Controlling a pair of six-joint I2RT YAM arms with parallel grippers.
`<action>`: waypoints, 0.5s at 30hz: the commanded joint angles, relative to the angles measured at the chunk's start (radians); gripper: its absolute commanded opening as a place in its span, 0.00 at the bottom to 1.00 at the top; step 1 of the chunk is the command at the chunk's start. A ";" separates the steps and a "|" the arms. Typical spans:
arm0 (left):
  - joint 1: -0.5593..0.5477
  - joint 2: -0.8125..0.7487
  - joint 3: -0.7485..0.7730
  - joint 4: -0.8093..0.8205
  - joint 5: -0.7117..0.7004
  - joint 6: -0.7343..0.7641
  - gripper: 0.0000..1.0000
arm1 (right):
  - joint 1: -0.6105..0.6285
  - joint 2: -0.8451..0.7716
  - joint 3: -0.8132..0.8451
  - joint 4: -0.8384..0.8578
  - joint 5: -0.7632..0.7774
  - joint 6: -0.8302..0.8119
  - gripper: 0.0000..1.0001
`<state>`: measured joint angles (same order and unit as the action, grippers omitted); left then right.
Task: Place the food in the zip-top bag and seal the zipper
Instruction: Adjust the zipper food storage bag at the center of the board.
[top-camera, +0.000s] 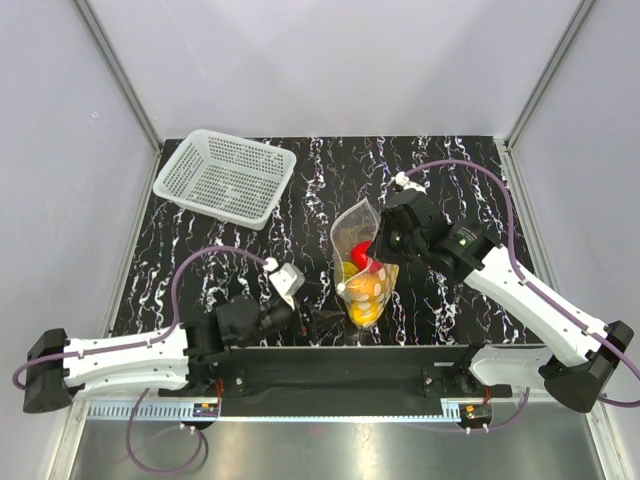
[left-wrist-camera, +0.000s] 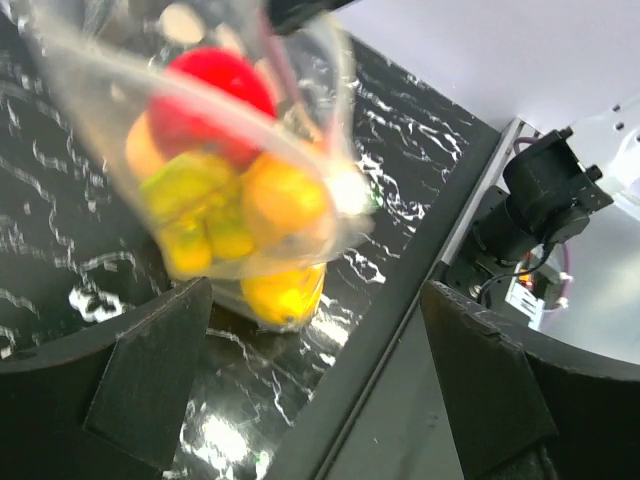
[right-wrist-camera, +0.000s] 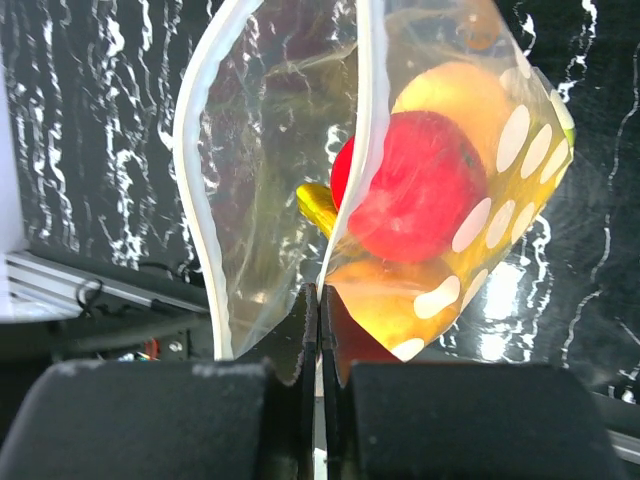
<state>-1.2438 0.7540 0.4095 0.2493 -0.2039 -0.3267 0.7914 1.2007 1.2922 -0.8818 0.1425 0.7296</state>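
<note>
Black marbled worktop (top-camera: 450, 160), filled zip-top bag (top-camera: 355, 225) — right pincer (right-wrist-camera: 320, 300) clamps its mouth, left pincer (left-wrist-camera: 315, 330) gapes; best press the zipper (right-wrist-camera: 190, 190) evenly.

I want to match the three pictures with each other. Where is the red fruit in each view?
Top external: the red fruit is near the picture's centre, in the middle of the bag.
Left wrist: it is at the upper left, above the orange fruit.
Right wrist: it is right of centre, behind film with white dots.
Shared landmark: the clear zip-top bag that holds it, seen in all three views.
</note>
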 joint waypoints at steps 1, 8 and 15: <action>-0.063 0.004 -0.021 0.287 -0.176 0.144 0.89 | 0.008 -0.001 0.039 0.076 0.034 0.054 0.00; -0.141 0.106 -0.003 0.350 -0.325 0.149 0.85 | 0.008 -0.003 0.038 0.078 0.045 0.054 0.00; -0.227 0.251 0.034 0.396 -0.566 0.108 0.82 | 0.008 -0.026 0.030 0.081 0.058 0.062 0.00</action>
<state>-1.4406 0.9867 0.4061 0.5198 -0.5911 -0.2005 0.7914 1.2057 1.2922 -0.8440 0.1566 0.7731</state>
